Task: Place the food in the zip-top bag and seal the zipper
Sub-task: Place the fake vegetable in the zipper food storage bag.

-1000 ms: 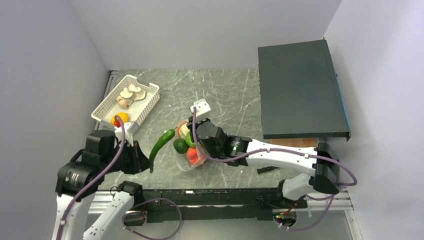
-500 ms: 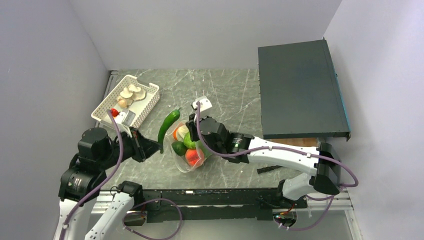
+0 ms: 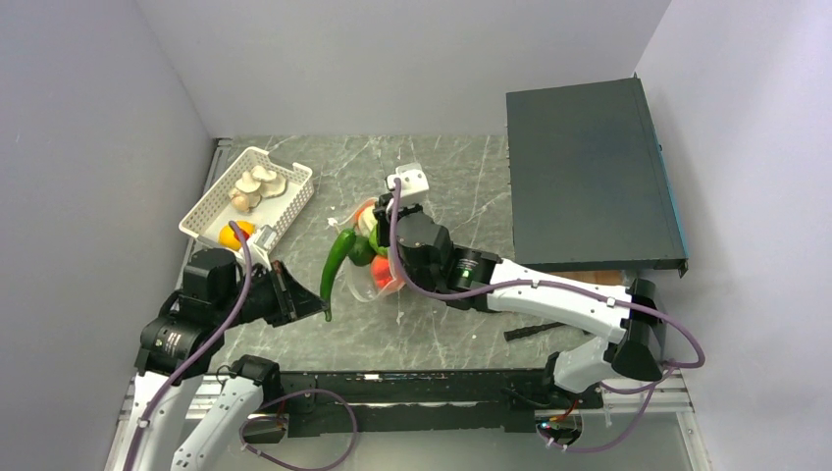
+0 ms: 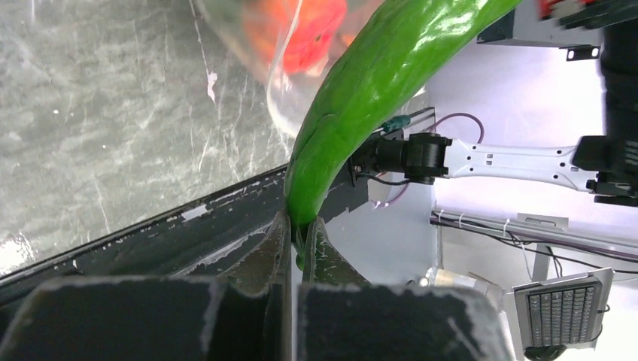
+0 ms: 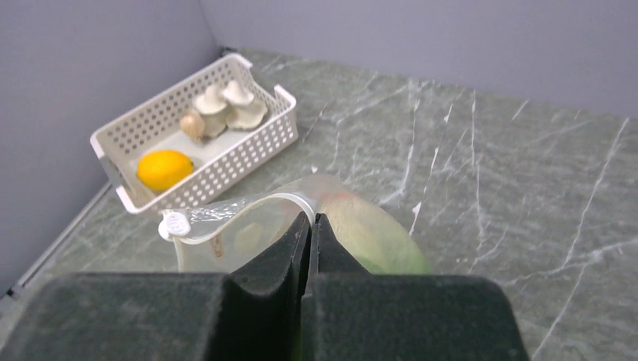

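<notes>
My left gripper (image 3: 319, 299) (image 4: 298, 229) is shut on the tip of the dark green long vegetable (image 3: 337, 263) (image 4: 376, 83), whose stem end leans against the clear zip-top bag (image 3: 365, 280) (image 5: 248, 237). My right gripper (image 3: 385, 235) (image 5: 311, 220) is shut on the bag's zipper rim (image 5: 233, 214) and holds its mouth up. Red-orange fruit (image 3: 383, 271) (image 4: 305, 30) and green pieces (image 3: 365, 250) lie inside the bag. The yellow-orange citrus (image 3: 234, 234) (image 5: 165, 168) and pale mushrooms (image 3: 257, 186) (image 5: 226, 105) lie in the white basket.
The white slotted basket (image 3: 208, 214) (image 5: 248, 147) stands at the table's far left by the wall. A large dark box (image 3: 589, 182) fills the right side. A small dark object (image 3: 527, 332) lies near the front edge under my right arm.
My left gripper has carried the long vegetable right, up to the bag. My right gripper has lifted the bag farther from the front edge and tilted its mouth up.
</notes>
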`<state>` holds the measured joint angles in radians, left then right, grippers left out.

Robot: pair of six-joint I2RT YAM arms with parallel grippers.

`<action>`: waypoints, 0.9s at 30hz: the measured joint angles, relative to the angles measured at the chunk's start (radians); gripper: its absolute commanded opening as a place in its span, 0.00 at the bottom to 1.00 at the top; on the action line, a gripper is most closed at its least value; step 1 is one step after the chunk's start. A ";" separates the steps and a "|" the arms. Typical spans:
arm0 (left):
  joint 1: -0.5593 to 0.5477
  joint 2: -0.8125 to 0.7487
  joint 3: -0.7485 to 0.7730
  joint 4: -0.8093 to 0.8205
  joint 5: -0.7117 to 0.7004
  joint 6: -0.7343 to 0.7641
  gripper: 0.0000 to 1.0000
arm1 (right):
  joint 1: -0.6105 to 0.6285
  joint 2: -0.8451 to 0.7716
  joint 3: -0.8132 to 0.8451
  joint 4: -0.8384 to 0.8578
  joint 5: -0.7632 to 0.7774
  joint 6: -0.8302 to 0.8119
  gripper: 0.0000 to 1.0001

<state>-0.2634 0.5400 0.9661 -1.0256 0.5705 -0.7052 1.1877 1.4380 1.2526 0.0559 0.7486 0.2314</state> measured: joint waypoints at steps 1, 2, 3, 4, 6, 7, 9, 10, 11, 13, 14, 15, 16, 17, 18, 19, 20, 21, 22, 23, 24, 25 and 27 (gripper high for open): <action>0.000 -0.002 -0.005 -0.004 0.000 -0.011 0.00 | -0.001 0.003 0.010 0.012 0.007 -0.011 0.00; 0.000 -0.002 -0.013 -0.008 0.000 -0.023 0.00 | -0.001 0.006 0.016 0.026 0.011 -0.019 0.00; 0.000 0.000 -0.023 -0.010 0.000 -0.035 0.00 | -0.001 0.007 0.018 0.035 0.012 -0.024 0.00; 0.000 0.001 -0.041 -0.009 0.001 -0.054 0.00 | -0.002 0.008 0.019 0.045 0.012 -0.030 0.00; 0.000 0.008 -0.079 -0.004 0.009 -0.097 0.00 | -0.002 0.014 0.019 0.058 0.012 -0.036 0.00; 0.000 0.013 -0.097 0.002 0.012 -0.118 0.00 | -0.002 0.018 0.019 0.065 0.012 -0.041 0.00; 0.000 0.031 -0.139 0.022 0.028 -0.182 0.00 | -0.002 0.030 0.019 0.077 0.012 -0.051 0.00; 0.000 0.042 -0.151 0.025 0.035 -0.207 0.00 | -0.002 0.038 0.019 0.083 0.013 -0.058 0.00; 0.000 0.056 -0.160 0.027 0.040 -0.239 0.00 | -0.002 0.047 0.019 0.088 0.013 -0.065 0.00; 0.000 0.088 -0.163 0.027 0.047 -0.293 0.00 | -0.001 0.064 0.015 0.100 0.013 -0.081 0.00; 0.000 0.100 -0.163 0.030 0.050 -0.320 0.00 | 0.001 0.069 0.011 0.106 0.013 -0.088 0.00; 0.000 0.111 -0.163 0.035 0.056 -0.360 0.00 | 0.003 0.074 0.003 0.115 0.013 -0.098 0.00; 0.000 0.116 -0.163 0.039 0.060 -0.388 0.00 | 0.006 0.077 -0.007 0.123 0.015 -0.108 0.00; 0.000 0.119 -0.164 0.047 0.064 -0.423 0.00 | 0.009 0.079 -0.016 0.131 0.020 -0.118 0.00; 0.000 0.119 -0.167 0.057 0.068 -0.454 0.00 | 0.013 0.081 -0.024 0.140 0.024 -0.129 0.00; 0.000 0.118 -0.172 0.070 0.072 -0.491 0.00 | 0.017 0.083 -0.034 0.152 0.029 -0.140 0.00; 0.000 0.117 -0.179 0.084 0.078 -0.526 0.00 | 0.023 0.084 -0.045 0.166 0.034 -0.154 0.00; 0.000 0.116 -0.183 0.091 0.081 -0.554 0.00 | 0.030 0.085 -0.056 0.183 0.039 -0.172 0.00; 0.000 0.113 -0.188 0.101 0.085 -0.581 0.00 | 0.038 0.086 -0.066 0.197 0.044 -0.190 0.00; 0.000 0.112 -0.192 0.112 0.088 -0.609 0.00 | 0.047 0.087 -0.077 0.212 0.051 -0.210 0.00; 0.000 0.111 -0.195 0.118 0.088 -0.633 0.00 | 0.056 0.089 -0.089 0.231 0.058 -0.233 0.00; 0.000 0.112 -0.195 0.122 0.088 -0.653 0.00 | 0.063 0.090 -0.092 0.235 0.059 -0.240 0.00; 0.000 0.111 -0.198 0.133 0.087 -0.698 0.00 | 0.077 0.090 -0.105 0.252 0.063 -0.263 0.00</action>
<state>-0.2634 0.6514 0.7681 -0.8928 0.6575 -1.4029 1.2644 1.5280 1.1477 0.3080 0.8120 -0.0319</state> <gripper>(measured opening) 0.034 0.008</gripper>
